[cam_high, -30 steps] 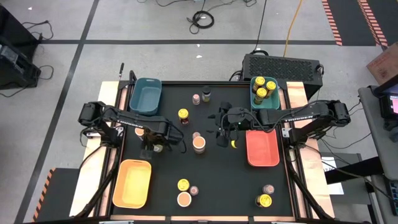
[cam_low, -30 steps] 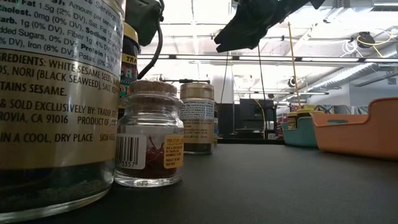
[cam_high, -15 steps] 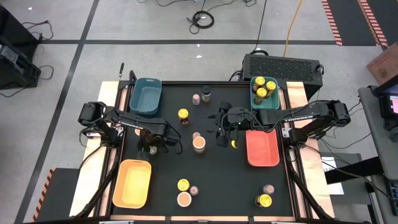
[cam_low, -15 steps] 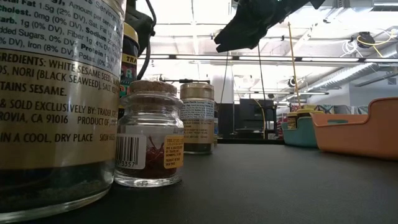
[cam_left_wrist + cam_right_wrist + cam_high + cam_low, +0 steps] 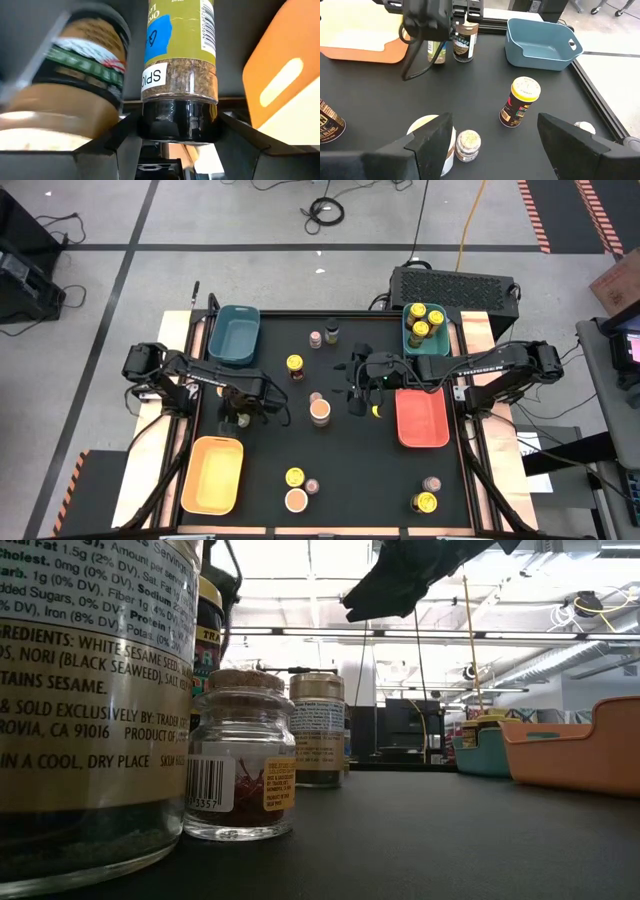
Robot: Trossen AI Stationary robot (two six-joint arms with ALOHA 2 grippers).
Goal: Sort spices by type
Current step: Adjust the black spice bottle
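Fingers of the left gripper (image 5: pixel 177 131) clamp the black cap of a clear cylindrical jar of greenish dried herbs with a blue-and-olive paper label (image 5: pixel 179 55), held by its lid, likely so the glass body hangs free for carrying toward a tray. Just beside it stands a wider, tan-lidded dark jar with a green, white and red label (image 5: pixel 75 85), a different kind of jar. From above, this gripper (image 5: pixel 240 412) sits on the black matte tabletop (image 5: pixel 370 470) between the deep blue plastic tray (image 5: pixel 233 335) and the smooth orange plastic tray (image 5: pixel 212 473). The right gripper (image 5: pixel 492 142) hovers near the table's middle with its jaws spread wide and nothing between them, above a wide tan-lidded jar (image 5: pixel 436 137), a tiny glass jar with a speckled pinkish lid (image 5: pixel 466 145) touching it, and a yellow-lidded dark-labelled jar (image 5: pixel 520 101). Several yellow-lidded jars already fill the small teal bin (image 5: pixel 424 326), while the coral-red tray (image 5: pixel 421 419) holds none, so sorting looks early.
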